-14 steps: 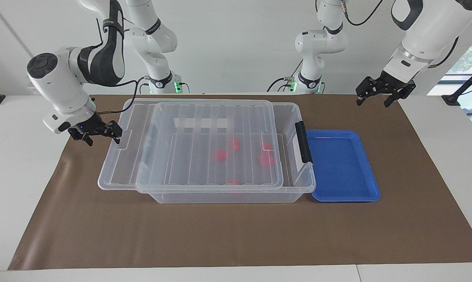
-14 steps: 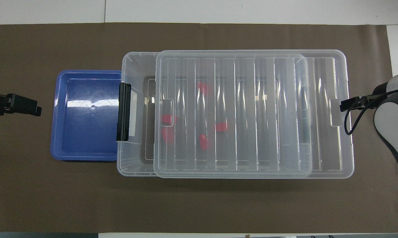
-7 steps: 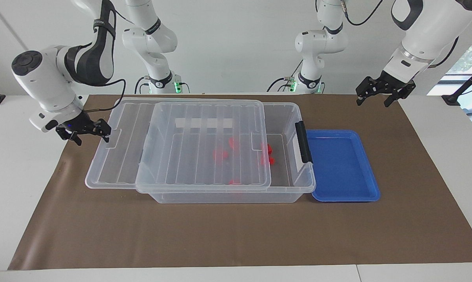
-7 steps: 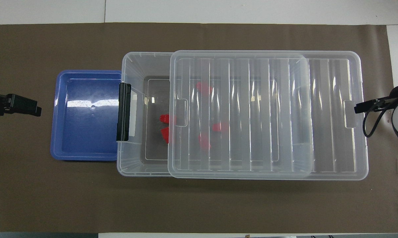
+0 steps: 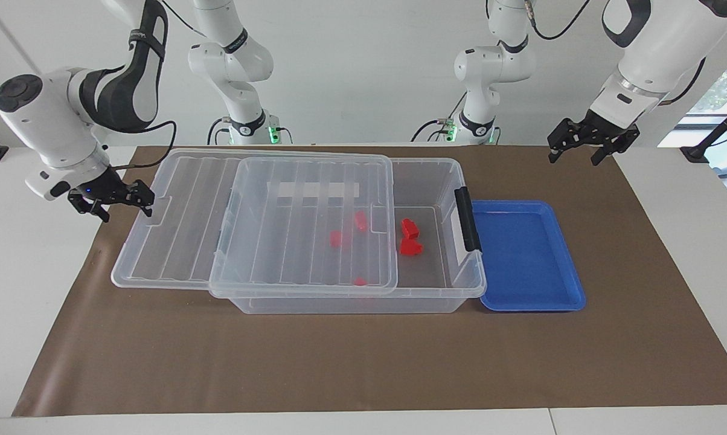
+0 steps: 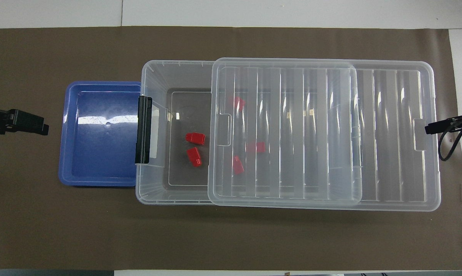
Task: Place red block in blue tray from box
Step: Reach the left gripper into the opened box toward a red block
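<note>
The clear box (image 5: 454, 181) stands mid-table, its black latch (image 5: 467, 219) at the end beside the blue tray (image 5: 526, 254). The ribbed clear lid (image 5: 279, 229) lies slid toward the right arm's end, leaving the latch end uncovered. Two red blocks (image 5: 409, 228) (image 5: 412, 246) lie bare on the box floor; three more show through the lid (image 6: 256, 147). My right gripper (image 5: 148, 205) is open at the lid's end tab. My left gripper (image 5: 555, 156) waits, open and empty, in the air at the left arm's end. The tray (image 6: 100, 153) holds nothing.
A brown mat (image 5: 363, 362) covers the table; the white table edge (image 5: 689, 199) surrounds it. The lid (image 6: 400, 134) overhangs the box (image 6: 154, 76) toward the right arm's end.
My right gripper has pulled the lid farther toward the right arm's end. Two red blocks near the latch are now uncovered. The left arm has not moved.
</note>
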Controlling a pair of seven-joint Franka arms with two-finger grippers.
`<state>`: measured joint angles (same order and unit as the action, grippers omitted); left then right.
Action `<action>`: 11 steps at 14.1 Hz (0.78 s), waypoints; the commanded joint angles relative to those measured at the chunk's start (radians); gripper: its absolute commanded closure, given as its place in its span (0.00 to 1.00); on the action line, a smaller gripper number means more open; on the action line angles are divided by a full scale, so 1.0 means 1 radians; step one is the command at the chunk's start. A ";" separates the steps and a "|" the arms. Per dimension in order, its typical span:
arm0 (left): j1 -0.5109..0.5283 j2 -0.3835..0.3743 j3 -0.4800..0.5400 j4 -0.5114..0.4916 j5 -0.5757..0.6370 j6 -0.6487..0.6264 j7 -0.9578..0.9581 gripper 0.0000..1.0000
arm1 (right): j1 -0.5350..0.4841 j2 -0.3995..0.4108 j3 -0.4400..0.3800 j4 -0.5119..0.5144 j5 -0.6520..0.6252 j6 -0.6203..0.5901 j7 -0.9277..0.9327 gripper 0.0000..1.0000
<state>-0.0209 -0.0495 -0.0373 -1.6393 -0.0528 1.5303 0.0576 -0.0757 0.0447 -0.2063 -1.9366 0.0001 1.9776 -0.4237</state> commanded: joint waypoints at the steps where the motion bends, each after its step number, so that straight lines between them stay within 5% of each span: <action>1: -0.027 -0.015 0.002 -0.030 0.014 0.037 0.002 0.00 | -0.012 -0.006 -0.022 -0.012 -0.002 0.021 -0.064 0.00; 5: -0.143 -0.039 -0.001 -0.086 0.014 0.091 -0.043 0.00 | -0.012 -0.003 -0.042 -0.001 0.000 0.021 -0.133 0.00; 11: -0.388 -0.084 -0.003 -0.203 0.016 0.226 -0.388 0.00 | -0.013 0.000 -0.070 0.002 0.001 0.023 -0.191 0.00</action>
<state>-0.3450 -0.0874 -0.0528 -1.7725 -0.0528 1.7013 -0.2378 -0.0760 0.0448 -0.2706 -1.9340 0.0001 1.9847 -0.5727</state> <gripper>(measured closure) 0.000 0.000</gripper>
